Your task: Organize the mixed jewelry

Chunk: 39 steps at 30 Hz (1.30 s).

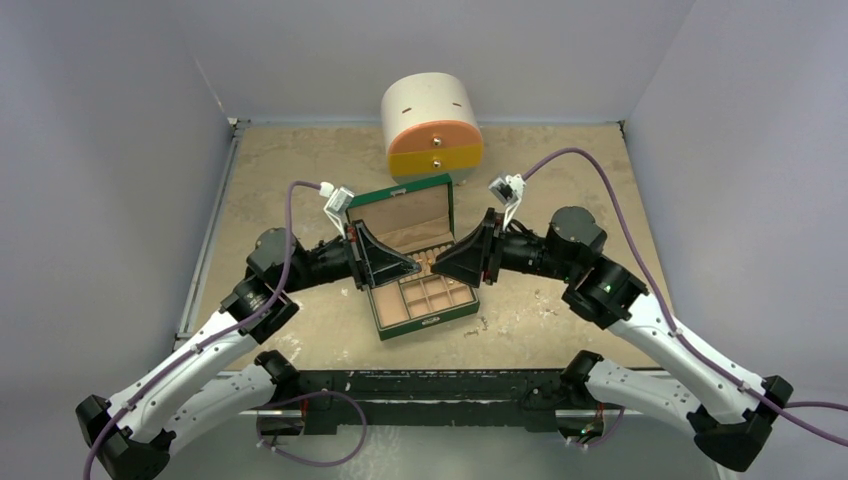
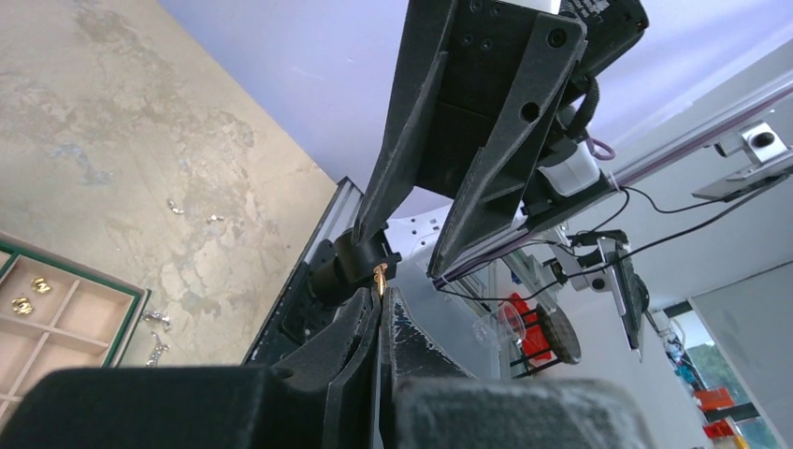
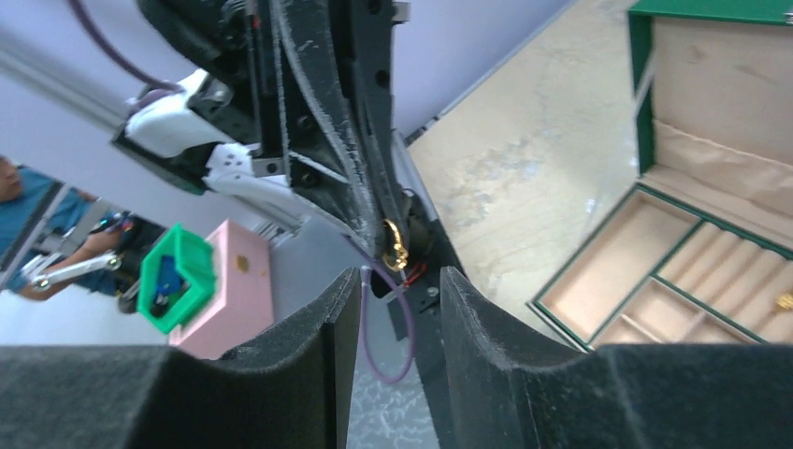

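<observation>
Over the grey-walled, stained beige table (image 1: 560,180), left gripper (image 2: 381,297) pinches a gold piece (image 2: 380,277); right gripper (image 3: 400,279) gapes.

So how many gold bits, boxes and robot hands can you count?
Gold pieces, left wrist view: 3, two in the green box, one in the left gripper
Containers: 2, green box and drawer chest
Grippers: 2, that one and the right gripper
Total: 7

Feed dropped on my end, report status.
Left end effector shut on gold piece. Right end effector open, facing it. Box open below. Nothing else between them.
</observation>
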Tool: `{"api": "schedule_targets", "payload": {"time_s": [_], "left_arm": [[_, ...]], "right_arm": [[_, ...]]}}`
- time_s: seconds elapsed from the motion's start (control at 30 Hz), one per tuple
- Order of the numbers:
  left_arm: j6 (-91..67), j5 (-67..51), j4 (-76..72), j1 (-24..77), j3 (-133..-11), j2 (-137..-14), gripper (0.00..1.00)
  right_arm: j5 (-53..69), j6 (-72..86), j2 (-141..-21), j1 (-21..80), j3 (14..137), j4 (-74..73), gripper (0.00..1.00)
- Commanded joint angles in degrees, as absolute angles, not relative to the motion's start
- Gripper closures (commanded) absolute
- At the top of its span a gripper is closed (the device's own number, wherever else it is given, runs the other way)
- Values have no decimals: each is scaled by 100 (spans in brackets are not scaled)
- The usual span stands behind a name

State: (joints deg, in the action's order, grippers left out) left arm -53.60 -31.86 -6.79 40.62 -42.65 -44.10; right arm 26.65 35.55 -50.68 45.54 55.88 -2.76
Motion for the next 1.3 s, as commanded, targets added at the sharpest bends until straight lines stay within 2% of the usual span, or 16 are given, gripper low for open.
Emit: {"api": "schedule_targets", "payload": {"time_s": [0.0,0.4,0.7,1.17,1.27], "left_arm": [[-5484,-3478,-1310,4048,-4480,-4399,100],[-5686,-3671,-1676,4046,-4406,-4416,100],[-5695,-3683,-1743,4048,-4386,-4399,100],[-5661,-3629,-1731,4050,-4379,-4342,100],[-5660,-3617,-1731,4046,-4379,-4342,100]], "right_arm": [[3627,3915,-5123,4478,5519,717,60],[3859,4182,-5268,4436,5495,1134,60],[3890,4351,-5306,4425,5476,1337,65],[3918,4446,-5361,4427,5467,1450,78],[3917,4453,-5361,4429,5467,1450,83]]}}
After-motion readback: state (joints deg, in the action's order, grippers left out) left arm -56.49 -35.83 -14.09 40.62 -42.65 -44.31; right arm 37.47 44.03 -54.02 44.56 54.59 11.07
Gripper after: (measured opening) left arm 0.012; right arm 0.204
